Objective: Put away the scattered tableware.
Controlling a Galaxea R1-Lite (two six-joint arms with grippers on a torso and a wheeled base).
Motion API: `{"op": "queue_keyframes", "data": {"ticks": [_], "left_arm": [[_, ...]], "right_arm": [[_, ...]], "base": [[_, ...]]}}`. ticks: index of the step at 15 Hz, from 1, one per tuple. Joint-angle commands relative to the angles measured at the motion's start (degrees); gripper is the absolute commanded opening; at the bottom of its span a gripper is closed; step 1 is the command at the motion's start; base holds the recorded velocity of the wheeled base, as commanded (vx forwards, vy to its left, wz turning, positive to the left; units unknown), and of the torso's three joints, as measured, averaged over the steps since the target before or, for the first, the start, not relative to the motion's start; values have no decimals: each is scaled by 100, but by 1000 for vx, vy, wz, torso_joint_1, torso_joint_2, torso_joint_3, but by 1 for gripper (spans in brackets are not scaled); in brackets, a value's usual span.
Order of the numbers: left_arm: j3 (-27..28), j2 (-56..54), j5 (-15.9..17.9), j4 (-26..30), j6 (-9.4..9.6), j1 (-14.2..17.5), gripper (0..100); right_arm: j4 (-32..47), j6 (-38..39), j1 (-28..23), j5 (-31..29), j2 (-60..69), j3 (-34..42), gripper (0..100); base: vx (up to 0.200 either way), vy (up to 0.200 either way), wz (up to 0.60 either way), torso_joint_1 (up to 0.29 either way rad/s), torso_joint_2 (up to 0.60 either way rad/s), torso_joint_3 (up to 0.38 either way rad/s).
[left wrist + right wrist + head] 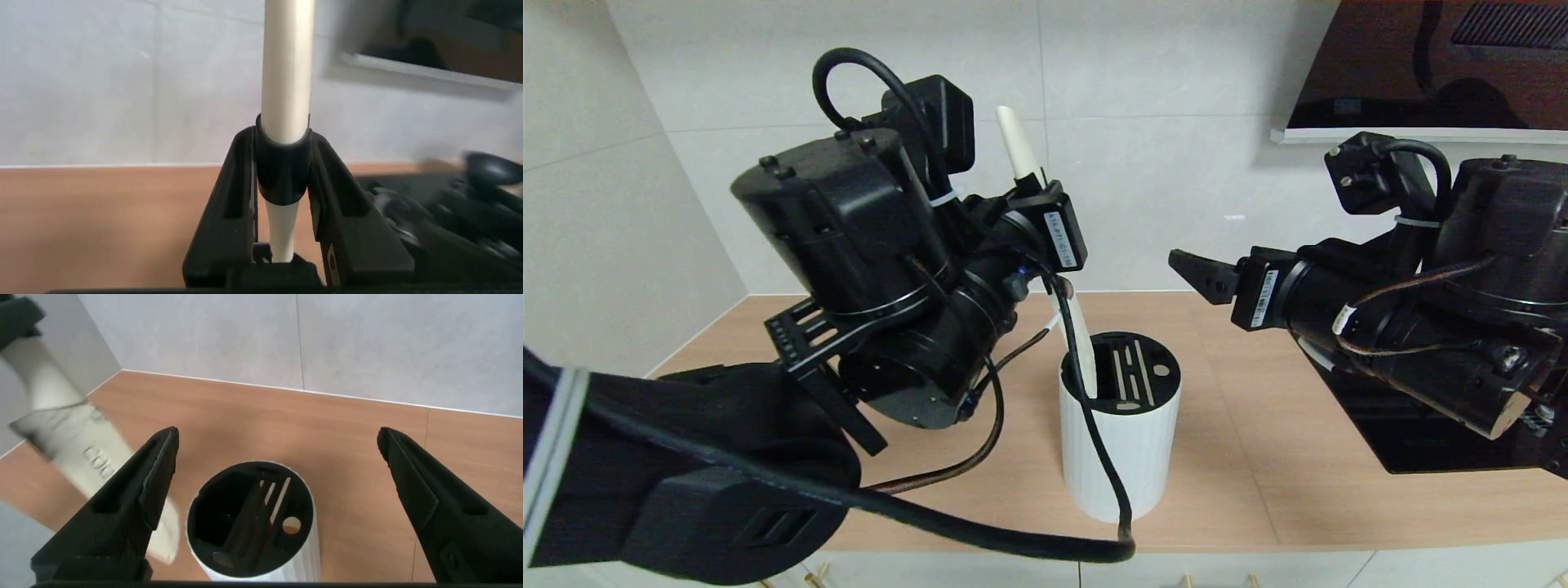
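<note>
Head view: a cream knife (pixel 1018 145) is held upright, clamped in the left gripper (pixel 283 159), its blade tip at the rim of the white cylindrical holder (pixel 1121 457) on the wooden surface (pixel 1241 457). The right gripper (pixel 276 439) is spread apart off to the right of the holder's slotted black top.

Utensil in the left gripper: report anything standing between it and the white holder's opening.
Nothing visible blocks it. The utensil, clamped in the left gripper, hangs with its lower end at the rim of the holder, by the wide opening. The right gripper is open and sits off to the holder's right in the head view, clear of that path.
</note>
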State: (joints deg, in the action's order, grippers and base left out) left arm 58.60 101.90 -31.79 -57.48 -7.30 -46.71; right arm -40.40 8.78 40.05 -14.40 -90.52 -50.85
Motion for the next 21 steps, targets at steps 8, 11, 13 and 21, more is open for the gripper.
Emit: {"op": "queue_keyframes", "data": {"ticks": [8, 11, 13, 21], "left_arm": [[169, 682, -600, -844, 581, -101, 0], [292, 823, -609, -985, 572, -189, 0], [292, 910, -609, -993, 572, -189, 0], [292, 1262, -609, -1002, 554, -180, 0]], "right_arm": [[6, -8, 3, -2, -89, 5, 100], [6, -8, 3, -2, -89, 13, 100], [-3, -8, 3, -2, -89, 13, 100], [-3, -8, 3, -2, -80, 22, 100]], "base": [[0, 0, 0, 0, 0, 0], [0, 0, 0, 0, 0, 0], [0, 0, 0, 0, 0, 0], [0, 0, 0, 0, 0, 0]]}}
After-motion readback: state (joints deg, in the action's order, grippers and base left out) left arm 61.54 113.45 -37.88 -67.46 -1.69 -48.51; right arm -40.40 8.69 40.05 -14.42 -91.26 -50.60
